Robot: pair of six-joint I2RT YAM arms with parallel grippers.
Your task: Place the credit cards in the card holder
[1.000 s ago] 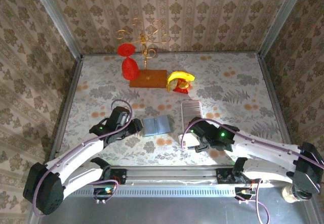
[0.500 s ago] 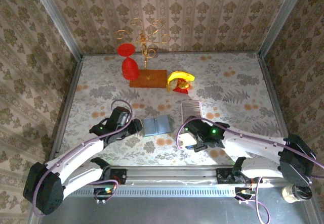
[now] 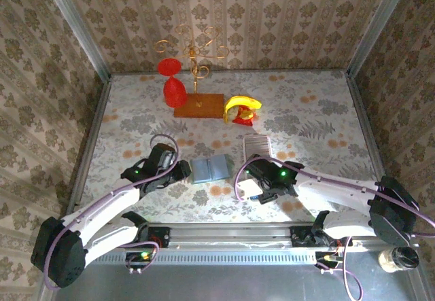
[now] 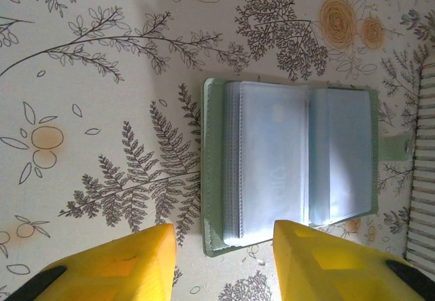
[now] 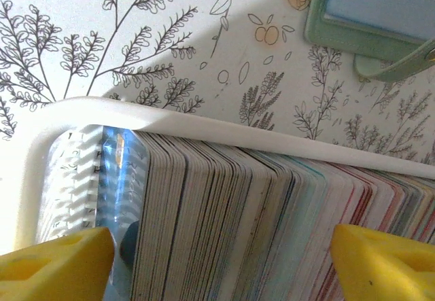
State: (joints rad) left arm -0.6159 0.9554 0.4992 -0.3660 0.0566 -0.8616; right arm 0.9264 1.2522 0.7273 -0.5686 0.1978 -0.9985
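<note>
Right gripper (image 5: 221,263) gapes over the credit cards (image 5: 272,206) packed edge-on in the tray (image 5: 170,121), fingertips (image 5: 54,263) cut off below.

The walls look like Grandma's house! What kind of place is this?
Likely a robot practice booth, not a home: two arms bolted to a flowery table, boxed in by wallpapered panels on metal posts.

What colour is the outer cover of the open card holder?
The card holder cover is sage green; the left wrist view shows it best.
</note>
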